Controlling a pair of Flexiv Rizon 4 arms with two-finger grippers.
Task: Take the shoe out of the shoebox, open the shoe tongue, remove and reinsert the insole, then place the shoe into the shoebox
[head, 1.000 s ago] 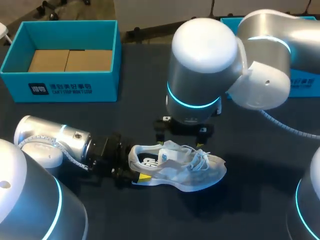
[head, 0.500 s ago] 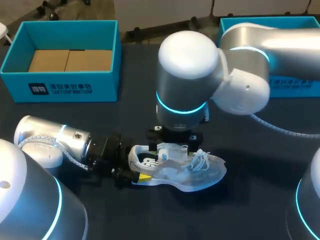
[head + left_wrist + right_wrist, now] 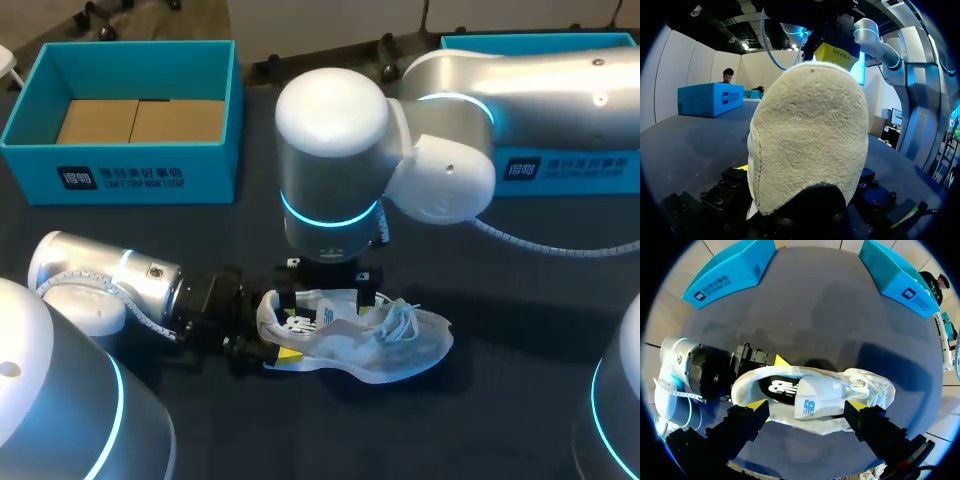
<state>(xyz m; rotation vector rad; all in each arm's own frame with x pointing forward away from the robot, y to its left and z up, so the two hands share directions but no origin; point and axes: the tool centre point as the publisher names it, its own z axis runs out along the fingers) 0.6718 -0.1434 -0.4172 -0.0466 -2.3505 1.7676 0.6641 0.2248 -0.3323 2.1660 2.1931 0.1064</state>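
The shoe lies on the tabletop, outside the shoebox. Our left claw clamps its heel; our right claw hangs spread above the tongue. We judge it light and floppy: pinch the tongue's edge.

Shows a dark, matte table filling the head view. Bears an open teal shoebox at upper left, with brown cardboard lining its floor. Holds a second teal box at upper right, partly hidden. Shows dark print on the front wall of each box. Carries a white shoe at lower centre, sole down, toe toward the right, well apart from both boxes.
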